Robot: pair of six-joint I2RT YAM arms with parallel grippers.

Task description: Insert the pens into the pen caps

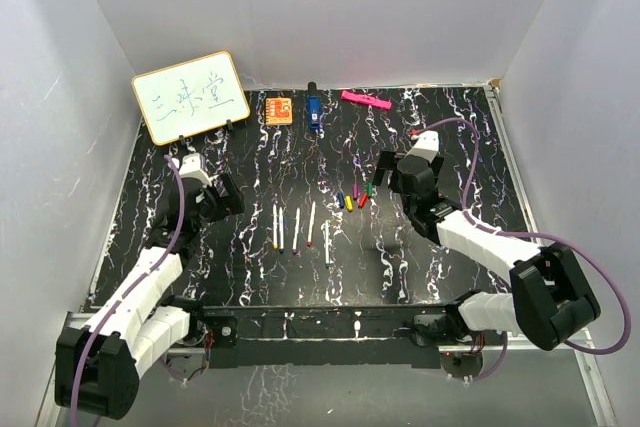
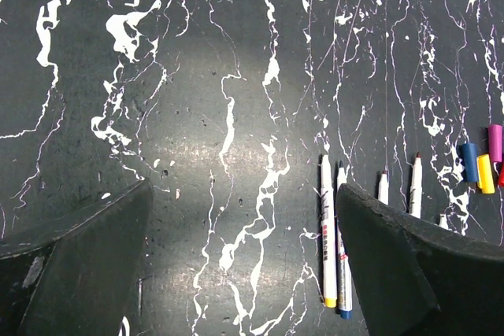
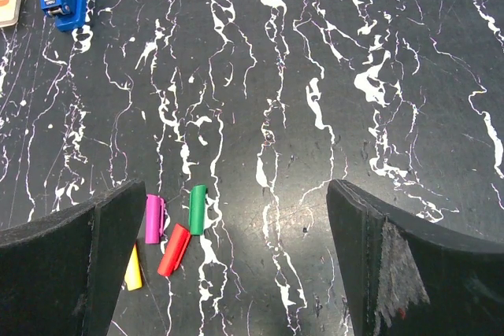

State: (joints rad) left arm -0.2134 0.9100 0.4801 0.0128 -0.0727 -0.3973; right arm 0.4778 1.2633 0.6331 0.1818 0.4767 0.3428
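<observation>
Several white pens (image 1: 297, 227) lie side by side in the middle of the black marbled table (image 1: 450, 127). Just right of them is a cluster of short caps (image 1: 355, 195). My left gripper (image 1: 235, 197) is open, left of the pens. In the left wrist view the left gripper (image 2: 244, 194) is over bare table, with the yellow-ended pen (image 2: 326, 234) and blue-ended pen (image 2: 342, 281) by its right finger. My right gripper (image 1: 382, 179) is open just right of the caps. In the right wrist view the right gripper (image 3: 236, 190) is empty. The purple cap (image 3: 154, 218), green cap (image 3: 197, 208), red cap (image 3: 173, 249) and yellow cap (image 3: 133, 267) lie by its left finger.
At the table's back stand a small whiteboard (image 1: 190, 97), an orange square (image 1: 279, 109), a blue block (image 1: 313, 112) and a pink bar (image 1: 365, 100). White walls enclose the table on three sides.
</observation>
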